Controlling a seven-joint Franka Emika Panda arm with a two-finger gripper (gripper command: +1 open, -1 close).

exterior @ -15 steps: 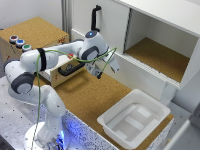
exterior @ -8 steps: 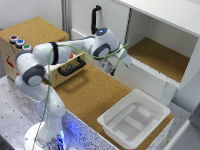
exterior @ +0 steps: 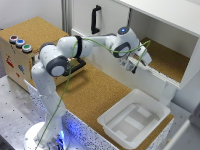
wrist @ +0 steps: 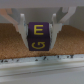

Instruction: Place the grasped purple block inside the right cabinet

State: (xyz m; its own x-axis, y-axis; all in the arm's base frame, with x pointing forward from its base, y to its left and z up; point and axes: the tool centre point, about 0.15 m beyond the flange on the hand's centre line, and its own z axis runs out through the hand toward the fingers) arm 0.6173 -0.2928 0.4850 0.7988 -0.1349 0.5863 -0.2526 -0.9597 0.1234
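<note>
One second carried my gripper (exterior: 136, 66) rightward to the right cabinet (exterior: 167, 60) mouth; it stayed clamped on the purple block (wrist: 39, 36); release seemed near.

Exterior view: set high and well back, looking down at a slant over the cork-topped table (exterior: 95, 95), with the arm's base at about 7 o'clock, the white tray (exterior: 134, 120) at 5 o'clock and the right cabinet (exterior: 165, 55) at 2 o'clock. Wide enough to take in the whole arm.

Wrist view: mounted on the arm's wrist, very near, facing out between the two fingers (wrist: 22, 26) at the purple block (wrist: 39, 36), with cork floor (wrist: 65, 47) behind.

Shared by both: the gripper (exterior: 136, 66) and the cabinet's cork floor at its front edge.
</note>
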